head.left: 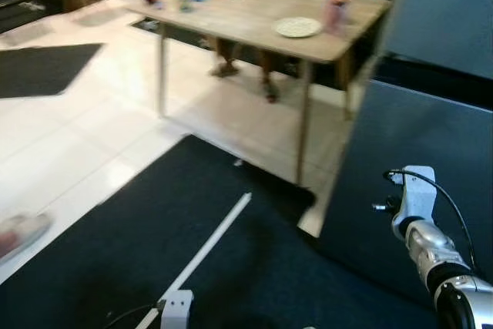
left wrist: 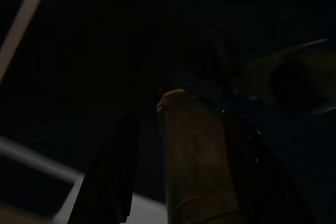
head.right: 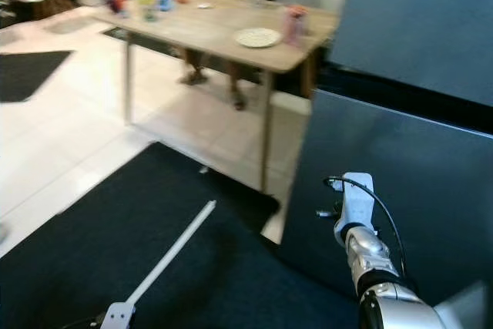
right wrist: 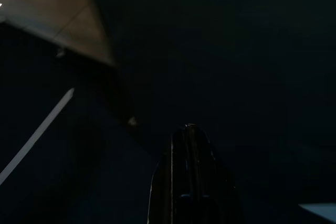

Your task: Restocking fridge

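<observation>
- Left jaws (left wrist: 178,182) grip a cylinder-shaped thing (left wrist: 191,156), too dark to name, held between two black fingers (left wrist: 113,174) above a dark mat (head.left: 154,244).
- Right jaws (right wrist: 190,145) are pressed together, holding nothing, low and pointing toward the fridge (head.right: 408,182).
- The grey fridge stands at my right, doors closed, with my right arm (head.right: 366,256) hanging in front of its lower door.
- A white stripe (head.left: 208,248) crosses the mat.
- Farther off, a wooden bench (head.left: 254,17) carries a plate (head.left: 297,27), a pinkish cup (head.left: 334,10) and small blurred things.
- A person's legs (head.left: 246,67) show under the bench.
</observation>
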Robot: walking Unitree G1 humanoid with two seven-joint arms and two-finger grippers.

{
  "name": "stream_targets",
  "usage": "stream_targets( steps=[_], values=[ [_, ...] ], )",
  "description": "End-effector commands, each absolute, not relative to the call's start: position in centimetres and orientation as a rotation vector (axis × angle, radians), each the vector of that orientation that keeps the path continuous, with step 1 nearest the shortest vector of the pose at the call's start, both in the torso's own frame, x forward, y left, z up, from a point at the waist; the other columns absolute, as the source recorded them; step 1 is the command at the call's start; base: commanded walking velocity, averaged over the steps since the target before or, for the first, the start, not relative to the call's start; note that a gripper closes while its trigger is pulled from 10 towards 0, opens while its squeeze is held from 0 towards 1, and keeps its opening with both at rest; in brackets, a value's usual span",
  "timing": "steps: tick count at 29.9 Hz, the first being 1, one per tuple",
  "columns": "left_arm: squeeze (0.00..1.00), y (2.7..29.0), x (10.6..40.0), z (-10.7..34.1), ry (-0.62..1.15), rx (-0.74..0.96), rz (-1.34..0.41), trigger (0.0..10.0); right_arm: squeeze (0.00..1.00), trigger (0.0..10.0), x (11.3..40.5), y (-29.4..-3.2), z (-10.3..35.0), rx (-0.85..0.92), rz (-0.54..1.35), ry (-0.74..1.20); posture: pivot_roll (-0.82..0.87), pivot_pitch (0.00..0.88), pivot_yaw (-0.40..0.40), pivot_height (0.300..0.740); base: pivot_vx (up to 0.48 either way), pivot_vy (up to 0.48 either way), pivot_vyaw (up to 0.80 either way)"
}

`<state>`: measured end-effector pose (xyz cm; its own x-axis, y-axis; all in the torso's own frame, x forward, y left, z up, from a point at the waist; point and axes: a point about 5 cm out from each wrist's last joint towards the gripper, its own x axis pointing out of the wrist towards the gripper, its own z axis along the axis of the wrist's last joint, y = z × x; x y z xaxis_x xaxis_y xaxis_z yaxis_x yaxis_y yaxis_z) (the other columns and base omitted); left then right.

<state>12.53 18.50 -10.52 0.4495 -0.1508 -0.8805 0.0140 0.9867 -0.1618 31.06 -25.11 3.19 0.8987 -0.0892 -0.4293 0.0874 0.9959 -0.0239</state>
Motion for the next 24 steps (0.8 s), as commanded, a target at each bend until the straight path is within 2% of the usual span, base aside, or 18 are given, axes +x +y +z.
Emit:
stream_targets(
  steps=[1,16,20,24],
  values=[
    [0.00,18.9,11.8,-10.7,1.120,-0.139,-0.093,10.0,0.00,10.0,31.5,-24.0,3.2,0.029,-0.050,0.452,-0.02,0.000,0.005,0.740,0.000,0.000,-0.80],
    [0.00,18.7,10.8,-11.0,1.138,-0.140,-0.093,10.0,0.00,10.0,32.0,-23.3,3.6,0.074,-0.008,0.428,-0.02,0.000,0.003,0.740,0.000,0.000,-0.80],
    [0.00,17.5,10.8,-11.1,1.142,-0.139,-0.122,10.0,0.00,10.0,32.1,-23.6,4.0,0.072,-0.023,0.395,-0.02,0.000,0.001,0.740,0.000,0.000,0.00],
    [0.00,17.1,11.2,-11.0,1.138,-0.142,-0.135,10.0,0.00,10.0,32.1,-23.4,4.0,0.086,-0.003,0.388,-0.02,0.000,0.002,0.740,0.313,0.000,0.00]
  ],
)
